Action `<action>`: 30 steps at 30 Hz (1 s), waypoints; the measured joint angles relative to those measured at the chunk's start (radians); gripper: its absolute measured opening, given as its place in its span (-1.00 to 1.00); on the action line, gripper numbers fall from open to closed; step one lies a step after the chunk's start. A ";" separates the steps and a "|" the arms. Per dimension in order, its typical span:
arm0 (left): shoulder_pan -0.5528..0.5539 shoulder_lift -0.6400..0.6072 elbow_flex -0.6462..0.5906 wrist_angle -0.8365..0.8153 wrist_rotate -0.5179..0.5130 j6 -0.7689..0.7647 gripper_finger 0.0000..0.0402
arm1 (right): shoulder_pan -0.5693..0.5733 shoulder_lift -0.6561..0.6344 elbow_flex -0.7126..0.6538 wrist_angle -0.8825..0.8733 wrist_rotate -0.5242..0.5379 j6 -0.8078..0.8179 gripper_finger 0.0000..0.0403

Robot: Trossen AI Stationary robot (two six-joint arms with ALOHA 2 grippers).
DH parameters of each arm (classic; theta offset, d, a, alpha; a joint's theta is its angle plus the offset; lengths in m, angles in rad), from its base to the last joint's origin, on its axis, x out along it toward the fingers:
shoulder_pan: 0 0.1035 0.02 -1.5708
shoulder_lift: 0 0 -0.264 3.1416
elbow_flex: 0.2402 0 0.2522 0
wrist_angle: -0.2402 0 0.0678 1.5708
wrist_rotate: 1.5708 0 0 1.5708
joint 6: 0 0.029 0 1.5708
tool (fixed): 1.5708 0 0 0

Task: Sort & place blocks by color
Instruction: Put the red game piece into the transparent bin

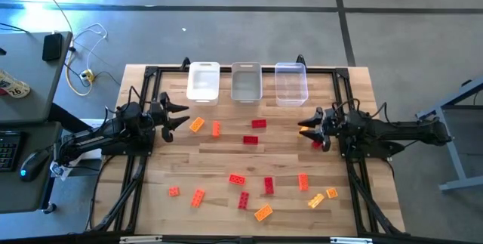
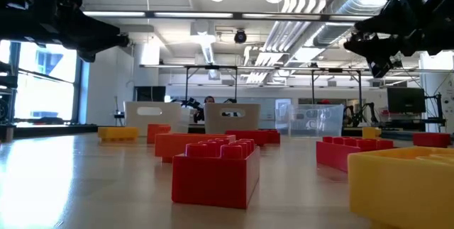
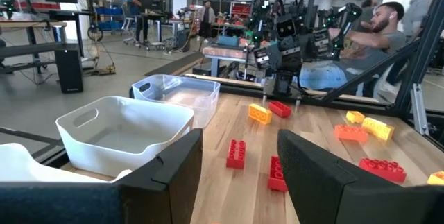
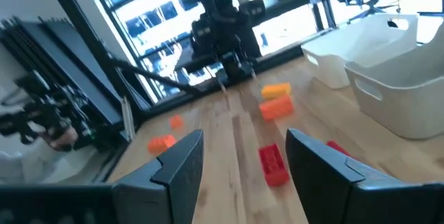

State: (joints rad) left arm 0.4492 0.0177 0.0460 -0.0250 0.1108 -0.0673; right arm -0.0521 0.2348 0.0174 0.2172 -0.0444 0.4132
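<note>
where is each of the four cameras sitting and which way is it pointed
High view: overhead, looking straight down on the table; both arms show, left gripper and right gripper open and empty.
Low view: at tabletop height, looking level across the blocks into the room; both arms hang in from above.
Left wrist view: on the left arm, looking across the table past its own fingers at the right arm.
Right wrist view: mirrored, facing the left arm.
Shared: the white bin shows in high and left wrist views.
</note>
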 joint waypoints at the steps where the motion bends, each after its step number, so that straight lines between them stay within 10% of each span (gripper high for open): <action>1: 0.000 0.000 0.000 0.000 0.000 0.000 -0.13 | 0.000 0.000 0.000 0.012 0.001 0.018 -0.05; 20: 0.000 0.000 0.000 0.001 -0.036 -0.027 -0.13 | 0.000 0.020 0.053 0.217 0.227 -0.168 -0.05; 30: 0.000 0.000 0.000 -0.001 -0.036 -0.026 -0.13 | 0.000 0.286 0.336 0.033 0.223 -0.285 -0.05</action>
State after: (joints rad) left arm 0.4492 0.0177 0.0463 -0.0261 0.0746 -0.0937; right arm -0.0521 0.5209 0.3533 0.2503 0.1787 0.1284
